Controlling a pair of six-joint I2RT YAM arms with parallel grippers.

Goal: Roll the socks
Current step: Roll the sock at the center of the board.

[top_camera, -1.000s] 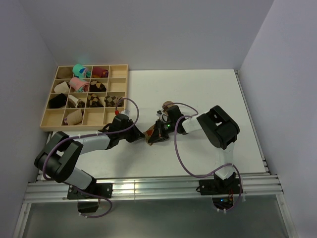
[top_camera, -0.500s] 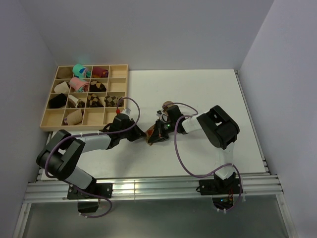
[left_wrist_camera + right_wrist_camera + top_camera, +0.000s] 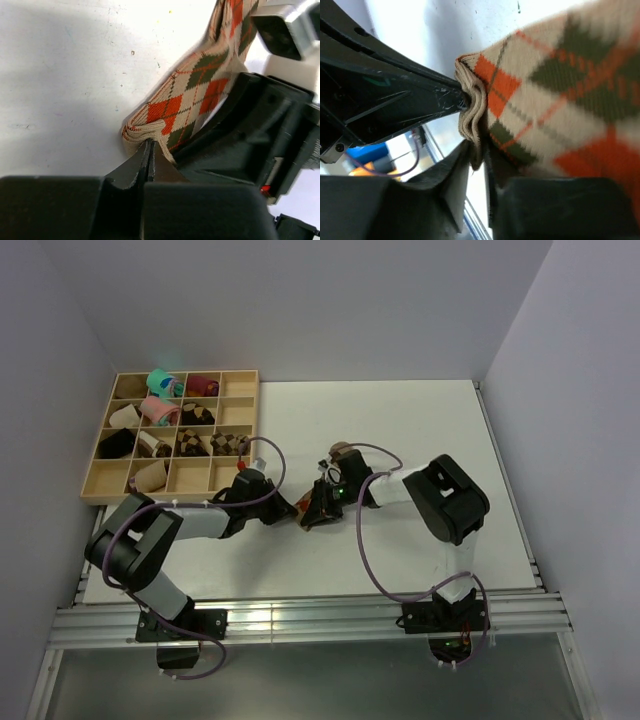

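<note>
The socks [image 3: 311,511] are tan argyle with olive green and orange-red diamonds, stretched between both grippers at the table's middle. My left gripper [image 3: 293,508] is shut on their folded edge; in the left wrist view its jaws [image 3: 150,146] pinch the cuff of the socks [image 3: 192,95]. My right gripper [image 3: 322,506] is opening on the same bundle from the other side. In the right wrist view its jaws [image 3: 477,155] are parting around the layered edge of the socks [image 3: 555,95], and the left gripper's fingers [image 3: 400,95] touch that same edge.
A wooden compartment tray [image 3: 92,490] stands at the back left with several rolled socks, among them a pink roll [image 3: 158,410] and a teal roll [image 3: 160,382]. A small brownish bundle [image 3: 340,451] lies just behind the right gripper.
The left arm's elbow has swung toward the tray and its gripper has edged right. The socks and right gripper have shifted slightly right. The left grip is unchanged; the right gripper has started to open.
</note>
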